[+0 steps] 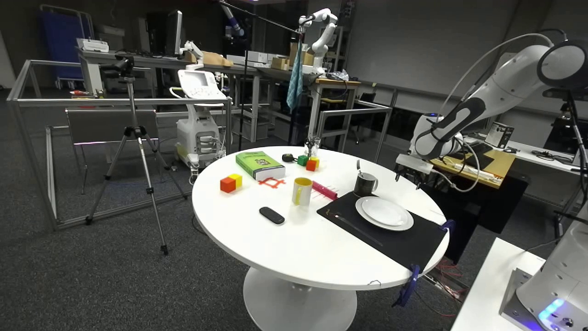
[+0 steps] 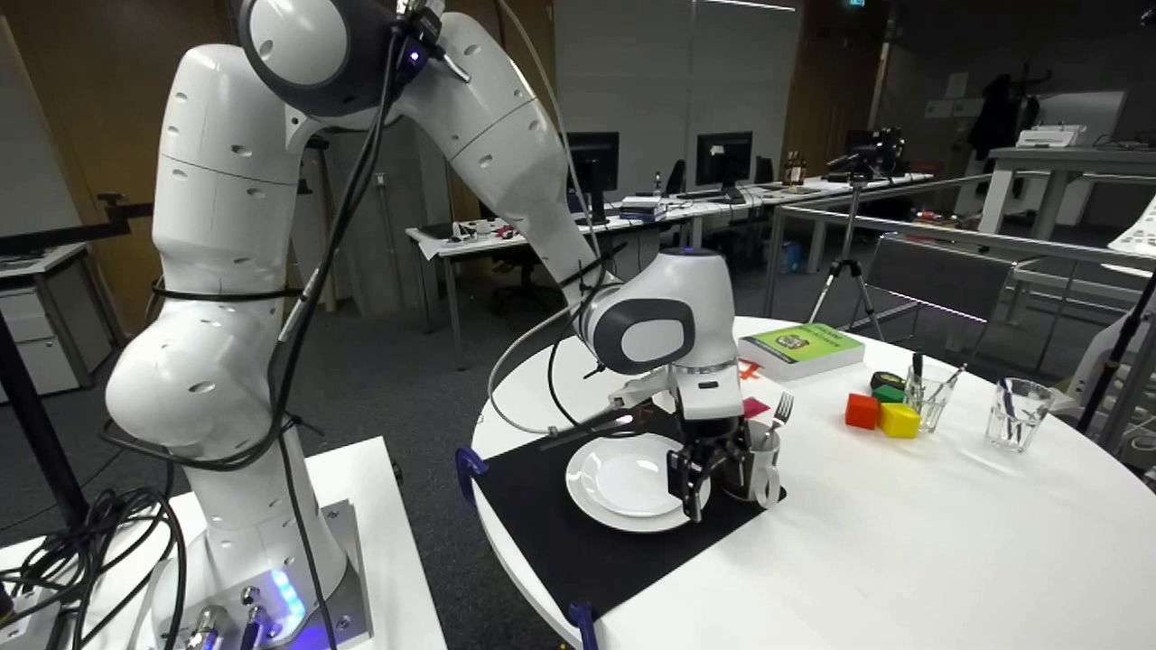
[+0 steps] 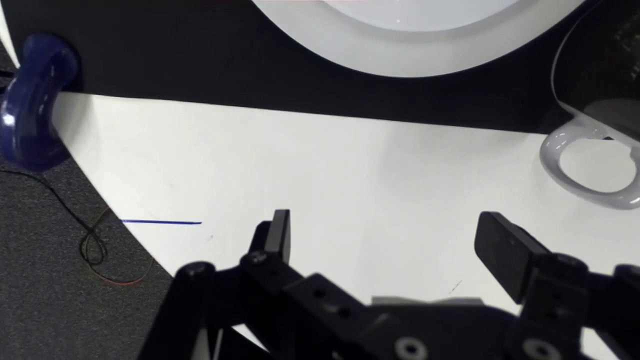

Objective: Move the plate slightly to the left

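Observation:
The round white plate [image 1: 387, 214] lies flat on a black mat [image 1: 413, 246]. A smaller white disc sits in its middle; I cannot tell whether that is a second plate. In an exterior view the plate [image 2: 591, 487] is partly covered at one edge by the gripper. In the wrist view only its near part [image 3: 415, 52] shows at the top. My gripper [image 3: 385, 215] is open, with nothing between its fingers. It hangs over white tabletop beside the mat, apart from the plate. The gripper also shows in both exterior views [image 1: 409, 182] [image 2: 703, 483].
A dark mug [image 1: 365, 185] with a fork stands by the plate; its white handle [image 3: 590, 187] shows near the right finger. Blue clamps [image 3: 35, 105] grip the mat at the table edge. A yellow-handled mug [image 1: 302, 191], green book [image 1: 260, 165], blocks and glasses stand farther off.

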You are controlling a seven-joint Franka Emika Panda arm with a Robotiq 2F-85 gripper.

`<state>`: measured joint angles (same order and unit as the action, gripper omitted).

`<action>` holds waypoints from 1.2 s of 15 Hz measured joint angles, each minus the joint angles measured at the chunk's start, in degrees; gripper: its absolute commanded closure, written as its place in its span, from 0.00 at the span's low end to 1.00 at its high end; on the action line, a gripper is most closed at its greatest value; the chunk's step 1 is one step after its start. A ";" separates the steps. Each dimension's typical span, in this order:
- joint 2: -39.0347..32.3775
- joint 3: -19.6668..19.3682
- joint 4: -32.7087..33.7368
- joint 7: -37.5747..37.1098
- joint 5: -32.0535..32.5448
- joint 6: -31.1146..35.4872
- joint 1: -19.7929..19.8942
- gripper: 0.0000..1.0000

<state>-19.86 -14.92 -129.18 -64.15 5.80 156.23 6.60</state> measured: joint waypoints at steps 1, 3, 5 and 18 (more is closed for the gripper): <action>-0.79 -0.33 0.06 0.00 -0.05 0.88 -0.46 0.00; -2.00 -0.76 0.14 0.00 -0.23 2.22 -1.24 0.00; -2.87 -0.85 0.19 0.00 -0.49 2.73 -1.74 0.00; -8.61 -0.92 3.49 0.08 -2.32 2.80 -3.88 0.00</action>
<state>-28.47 -15.84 -125.69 -64.08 3.48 159.03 2.72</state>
